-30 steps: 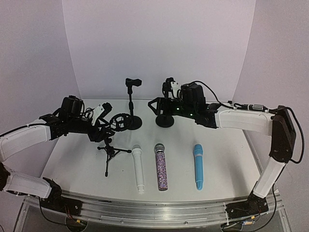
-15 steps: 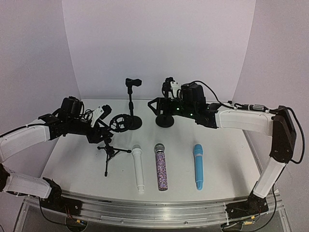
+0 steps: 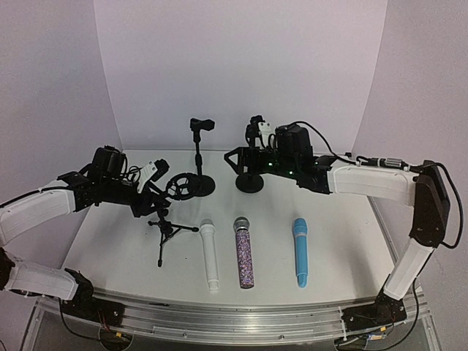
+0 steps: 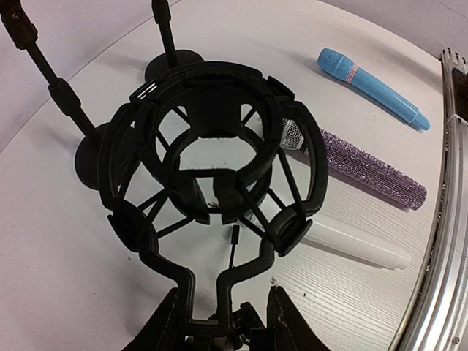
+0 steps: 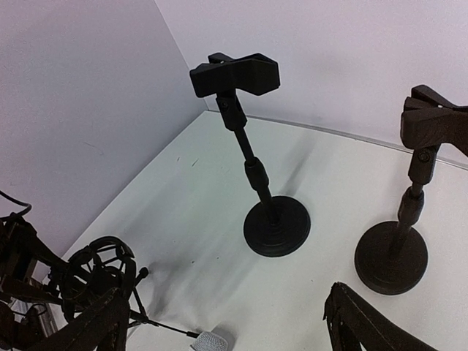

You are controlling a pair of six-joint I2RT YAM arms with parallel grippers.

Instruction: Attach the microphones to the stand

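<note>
- Your left gripper (image 4: 219, 322) is gripping the shock mount (image 4: 212, 153) stem.
- Three are lying unmounted nearby: white microphone (image 3: 210, 256), purple microphone (image 3: 243, 254), blue microphone (image 3: 299, 252).
- You are likely steadying the tripod stand (image 3: 167, 228); lifting a microphone is coming next.
- Counting two clip stands (image 5: 252, 168), three stands are waiting; your right gripper (image 5: 227, 292) is hanging spread, unladen, near them.

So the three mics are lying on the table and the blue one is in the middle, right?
Not quite. All three do lie on the table, but the purple one is in the middle. The blue one is at the right end. The top view shows it.
</note>
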